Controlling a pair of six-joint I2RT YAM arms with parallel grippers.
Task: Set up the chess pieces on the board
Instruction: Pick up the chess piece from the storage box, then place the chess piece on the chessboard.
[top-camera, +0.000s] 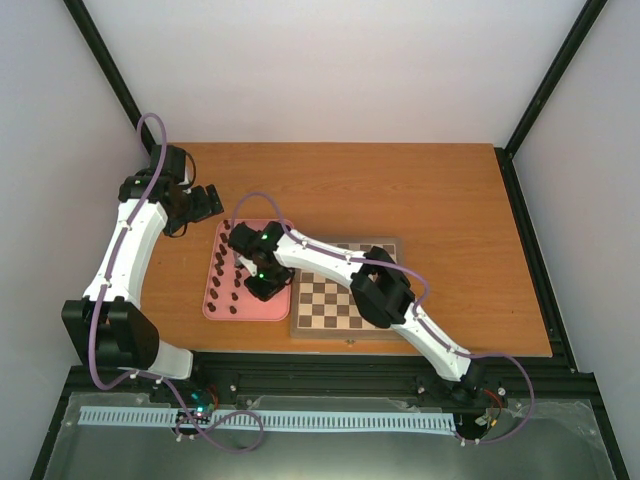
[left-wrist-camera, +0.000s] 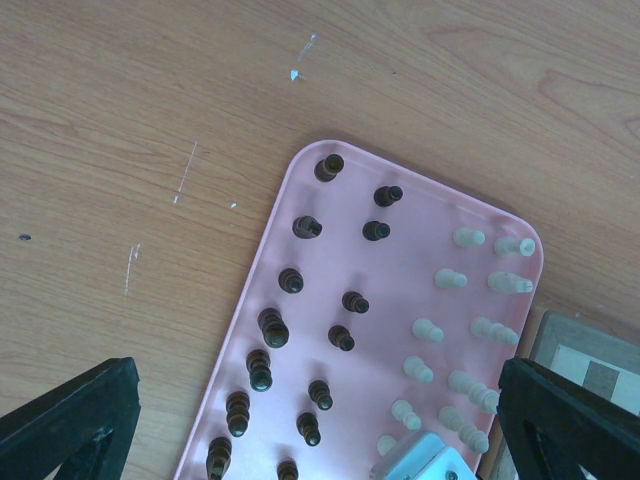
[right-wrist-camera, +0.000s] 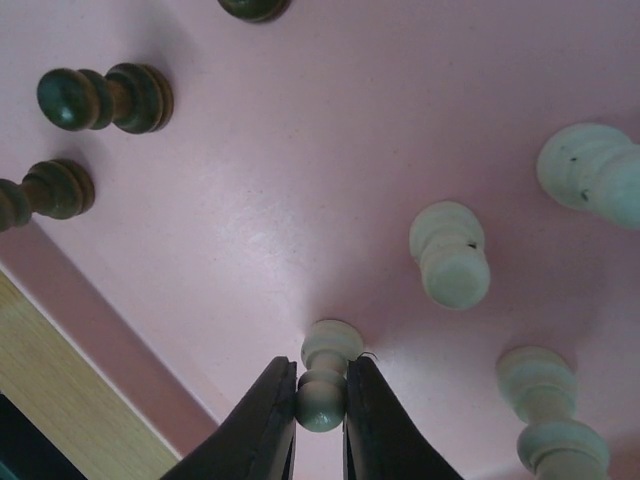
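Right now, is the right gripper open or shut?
Shut on a cream chess piece: the right gripper pinches it from both sides on the pink tray.

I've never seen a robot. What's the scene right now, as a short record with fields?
right arm: jaws shut on a cream piece on the pink tray
left arm: jaws open, empty, over the table beside the tray
rest: dark pieces and other cream pieces upright on the tray
board: no pieces on visible squares; partly hidden by right arm

Right tool (right-wrist-camera: 320, 388) pinched narrow, left tool (top-camera: 203, 204) spread
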